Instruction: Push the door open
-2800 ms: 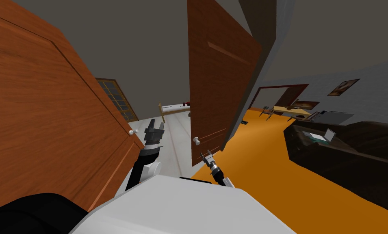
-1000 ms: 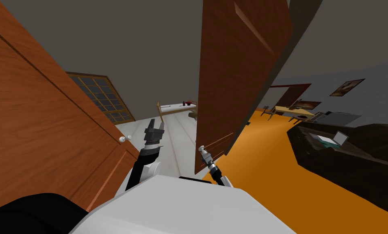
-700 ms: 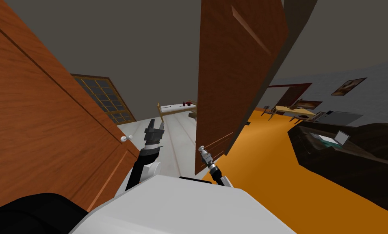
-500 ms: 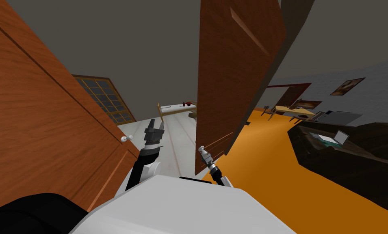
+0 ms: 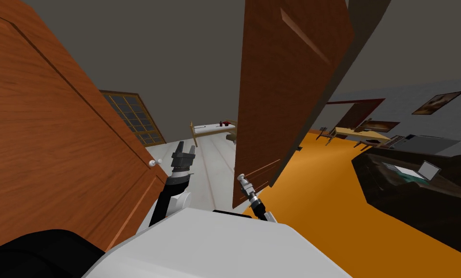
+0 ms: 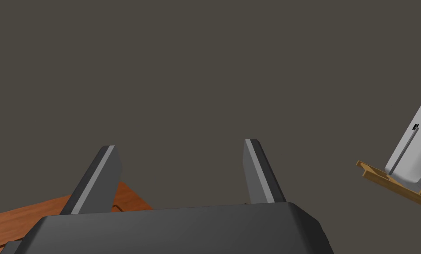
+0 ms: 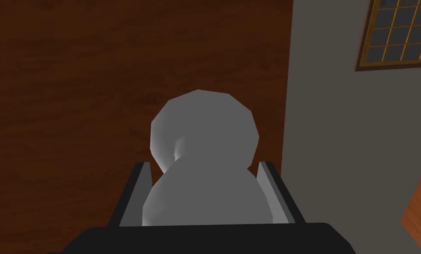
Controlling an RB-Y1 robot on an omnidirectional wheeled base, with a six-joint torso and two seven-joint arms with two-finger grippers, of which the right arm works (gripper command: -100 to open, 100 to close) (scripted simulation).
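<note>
Pinching its pale grey round knob [image 7: 203, 128] in our right pincer [image 7: 205, 164], we've swung the brown wooden door [image 5: 282, 96] wider, almost open. Our left pincer [image 6: 180, 144] hangs spread.

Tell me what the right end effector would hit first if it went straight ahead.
The right end effector grips the grey door knob; going straight on, it would likely push against the brown door just behind the knob.

Orange floor [image 5: 330, 193] beside a dark sofa [image 5: 417, 212] — gridded window [image 5: 132, 118] on grey wall [image 5: 190, 72].
</note>
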